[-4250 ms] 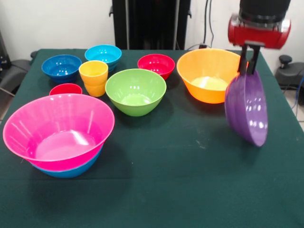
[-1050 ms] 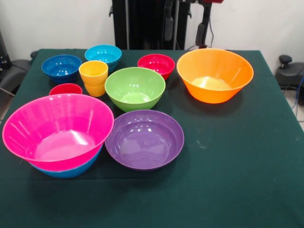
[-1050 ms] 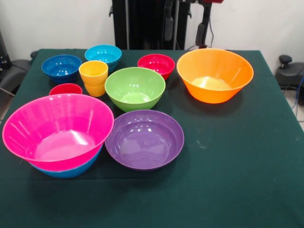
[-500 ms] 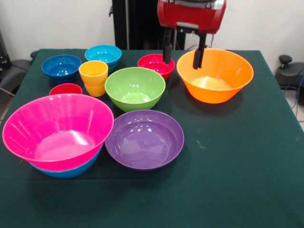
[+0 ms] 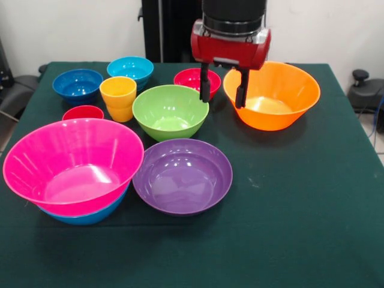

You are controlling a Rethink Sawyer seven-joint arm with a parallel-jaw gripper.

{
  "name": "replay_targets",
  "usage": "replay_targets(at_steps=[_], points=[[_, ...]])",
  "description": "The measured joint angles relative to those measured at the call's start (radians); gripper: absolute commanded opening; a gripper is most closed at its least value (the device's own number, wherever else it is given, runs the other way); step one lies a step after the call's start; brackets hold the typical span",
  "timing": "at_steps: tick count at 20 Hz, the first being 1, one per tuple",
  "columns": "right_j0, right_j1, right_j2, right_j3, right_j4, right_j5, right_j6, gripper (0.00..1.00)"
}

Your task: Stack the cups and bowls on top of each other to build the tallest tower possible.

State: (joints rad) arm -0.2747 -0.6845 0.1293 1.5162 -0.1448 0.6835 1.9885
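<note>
My gripper (image 5: 222,93) hangs open and empty between the green bowl (image 5: 171,112) and the large orange bowl (image 5: 272,94), just in front of the small red bowl (image 5: 193,78). The purple bowl (image 5: 182,175) rests upright on the cloth below it. At the near left a large pink bowl (image 5: 73,162) sits nested in a blue bowl (image 5: 90,215). The yellow-orange cup (image 5: 118,98) stands behind it, with the red cup (image 5: 83,112) beside it. A dark blue bowl (image 5: 77,84) and a light blue bowl (image 5: 130,68) sit at the far left.
The dark green tablecloth (image 5: 300,198) covers the table. A black stand (image 5: 174,30) rises behind the far edge.
The purple bowl, once hanging tilted in the gripper at the right, now lies on the cloth in front of the green bowl. The open gripper has moved leftward.
</note>
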Motion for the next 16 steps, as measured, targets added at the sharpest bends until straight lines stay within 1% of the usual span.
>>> replay_targets(at_steps=[6, 16], points=[[-0.003, 0.052, 0.013, 0.002, -0.014, 0.000, 0.000, 1.00], [-0.003, 0.116, 0.028, 0.002, -0.014, 0.000, 0.000, 1.00]])
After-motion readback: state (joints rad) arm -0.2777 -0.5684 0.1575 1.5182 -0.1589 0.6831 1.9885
